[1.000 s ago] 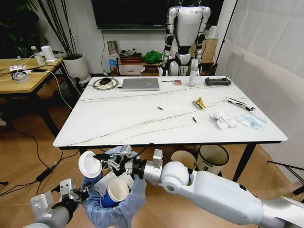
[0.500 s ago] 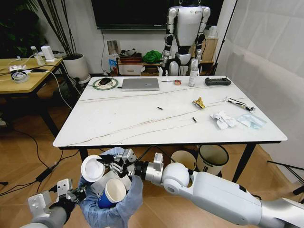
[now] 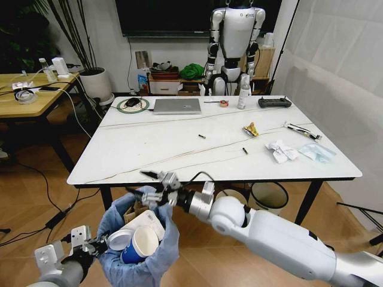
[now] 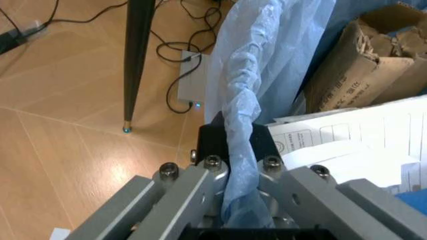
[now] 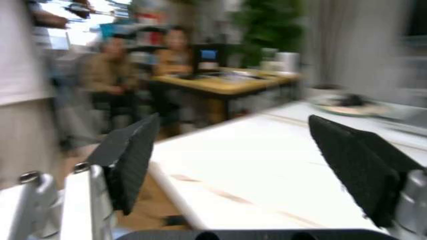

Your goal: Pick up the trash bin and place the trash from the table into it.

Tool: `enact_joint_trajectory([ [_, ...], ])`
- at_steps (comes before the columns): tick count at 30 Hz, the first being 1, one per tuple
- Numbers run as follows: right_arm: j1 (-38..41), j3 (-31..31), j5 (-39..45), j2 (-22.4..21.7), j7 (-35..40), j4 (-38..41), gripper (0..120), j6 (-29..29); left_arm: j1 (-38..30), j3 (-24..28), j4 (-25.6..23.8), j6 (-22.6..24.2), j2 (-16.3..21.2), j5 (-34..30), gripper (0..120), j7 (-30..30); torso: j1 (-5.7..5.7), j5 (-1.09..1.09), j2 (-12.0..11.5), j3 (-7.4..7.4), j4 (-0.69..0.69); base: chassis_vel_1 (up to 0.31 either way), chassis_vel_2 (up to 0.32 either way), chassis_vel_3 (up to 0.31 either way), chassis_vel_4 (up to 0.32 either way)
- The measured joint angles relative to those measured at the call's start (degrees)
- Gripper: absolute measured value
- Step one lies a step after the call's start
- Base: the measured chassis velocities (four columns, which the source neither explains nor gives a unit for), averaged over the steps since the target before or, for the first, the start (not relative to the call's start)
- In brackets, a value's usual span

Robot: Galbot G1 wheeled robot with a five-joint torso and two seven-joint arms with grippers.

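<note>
White marble-look worktop [image 3: 179, 149] with thin grey veins stands on slim black legs over a wooden floor, carrying crumpled white tissues [image 3: 280, 150] and a yellow snack wrapper [image 3: 251, 129] toward its right side. Below its front edge, the left tool [image 4: 233, 187] is clamped on the crinkly light-blue bag of the small trash bin [image 3: 140, 251], which holds a blue paper cup [image 3: 139, 245] and torn brown cardboard [image 4: 363, 65]. Just above the bin, the right tool [image 3: 157, 186] hangs spread wide and empty.

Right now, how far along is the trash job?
Done: blue cup, white lid and cardboard lie in the bin. In hand: left end effector grips the liner; right end effector is open, empty. Left on the table: yellow wrapper, tissues.
</note>
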Motion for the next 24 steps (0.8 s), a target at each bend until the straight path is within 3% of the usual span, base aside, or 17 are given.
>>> enact_joint_trajectory([
  [4, -1.21, 7.86, -0.55, -0.49, 6.18, -4.9, 99, -6.7, -0.4, 0.07, 0.0, -0.05, 0.04, 0.02, 0, 0.25, 0.0, 0.02, 0.0, 0.0, -0.01, 0.0, 0.0, 0.0, 0.0],
  [15, -5.34, 25.03, 2.53, -4.88, 7.11, -12.45, 100, -20.04, -1.34, 0.84, 0.38, -0.29, -0.8, 0.92, 0, 0.94, -0.01, 0.02, 0.0, 0.0, -0.02, 0.0, 0.0, 0.0, 0.0],
  [24, -6.48, 27.61, 4.98, -5.88, 6.26, -15.05, 100, -26.19, -1.28, 1.21, 0.62, -0.41, -1.38, 1.46, 0, 1.12, -0.01, 0.02, 0.0, 0.0, -0.01, 0.0, 0.0, 0.0, 0.0],
])
